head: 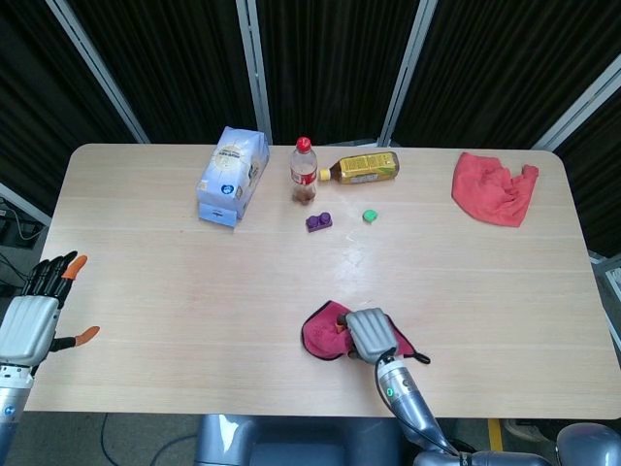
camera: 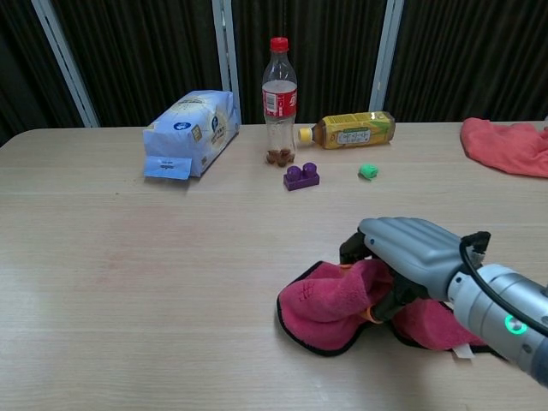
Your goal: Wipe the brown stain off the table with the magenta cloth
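The table [head: 146,291] carries a bag [head: 233,175], bottle [head: 304,172], juice bottle [head: 361,168], block [head: 318,221], cap [head: 370,216], red cloth [head: 493,189] by the far-right corner, and magenta cloth [head: 325,330] near the front edge.

No wording can be read. The upright bottle [camera: 279,98] carries a red label, the lying bottle [camera: 352,130] a yellow one, and the blue bag [camera: 190,130] small print, all too small to make out.

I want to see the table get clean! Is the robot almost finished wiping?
Nearly, it seems. The right robot hand grips the magenta cloth and presses it on the table. No brown stain shows now, though some could hide under the cloth. Left to do: lift it and check. The left robot hand waits open.
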Controlling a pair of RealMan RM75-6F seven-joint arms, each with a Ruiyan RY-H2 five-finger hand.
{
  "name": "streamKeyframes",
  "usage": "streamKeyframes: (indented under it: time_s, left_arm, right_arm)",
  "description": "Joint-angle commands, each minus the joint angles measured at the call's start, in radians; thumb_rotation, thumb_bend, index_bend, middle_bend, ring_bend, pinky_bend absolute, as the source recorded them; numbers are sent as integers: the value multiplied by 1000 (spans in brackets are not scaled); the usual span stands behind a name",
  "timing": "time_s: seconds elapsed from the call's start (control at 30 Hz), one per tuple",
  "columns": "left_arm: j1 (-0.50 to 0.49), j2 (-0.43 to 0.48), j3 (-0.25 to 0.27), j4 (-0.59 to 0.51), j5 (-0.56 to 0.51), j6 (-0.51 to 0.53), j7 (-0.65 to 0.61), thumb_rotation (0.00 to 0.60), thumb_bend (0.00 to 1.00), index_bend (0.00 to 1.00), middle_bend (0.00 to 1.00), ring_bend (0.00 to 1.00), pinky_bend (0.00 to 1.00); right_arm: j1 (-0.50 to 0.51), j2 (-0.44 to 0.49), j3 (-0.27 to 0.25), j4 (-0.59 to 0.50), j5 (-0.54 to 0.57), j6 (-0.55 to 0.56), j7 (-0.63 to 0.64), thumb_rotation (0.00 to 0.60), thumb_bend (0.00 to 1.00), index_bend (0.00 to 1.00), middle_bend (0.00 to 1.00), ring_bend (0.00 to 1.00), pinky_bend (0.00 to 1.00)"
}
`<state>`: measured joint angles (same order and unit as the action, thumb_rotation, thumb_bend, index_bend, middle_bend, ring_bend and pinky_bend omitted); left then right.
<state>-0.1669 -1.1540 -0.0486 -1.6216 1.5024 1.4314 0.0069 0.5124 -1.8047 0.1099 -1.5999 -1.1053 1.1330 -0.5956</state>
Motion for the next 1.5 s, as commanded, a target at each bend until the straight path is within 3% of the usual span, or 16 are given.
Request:
streamKeyframes:
  time_s: [0.03, 0.53, 0.77, 1.03, 1.37, 1.5]
  left_arm:
    - [4, 0, -11, 3, -5, 16, -19, 600, 0, 0, 0, 0, 0]
    - [3, -3, -9, 5, -6, 12, -10, 600, 0, 0, 0, 0, 0]
    - [2, -3, -8, 4, -3, 11, -9, 600, 0, 0, 0, 0, 0]
    - [0, -8, -6, 4, 5, 14, -3, 600, 0, 0, 0, 0, 0]
    - [3, -8, -7, 6, 14, 26, -16, 600, 0, 1, 0, 0, 0]
    - [5, -9, -8, 10, 22, 36, -32, 600, 0, 0, 0, 0, 0]
  right_arm:
    - [6, -16, 11, 5, 10, 13, -9, 600, 555, 781, 697, 639, 810]
    - [-26, 51, 52, 254, 97, 24, 22, 600, 554, 781, 697, 638, 810]
    - [-46, 127, 108, 331, 136, 53, 40, 600, 554, 782, 697, 638, 810]
    - [-56, 190, 117, 257, 142, 43, 59, 600, 554, 781, 697, 638, 810]
    - [-25, 91, 59, 133, 87, 11, 55, 600, 554, 781, 697, 638, 810]
    - [-16, 58, 64, 93, 74, 27, 54, 600, 554, 781, 696, 639, 810]
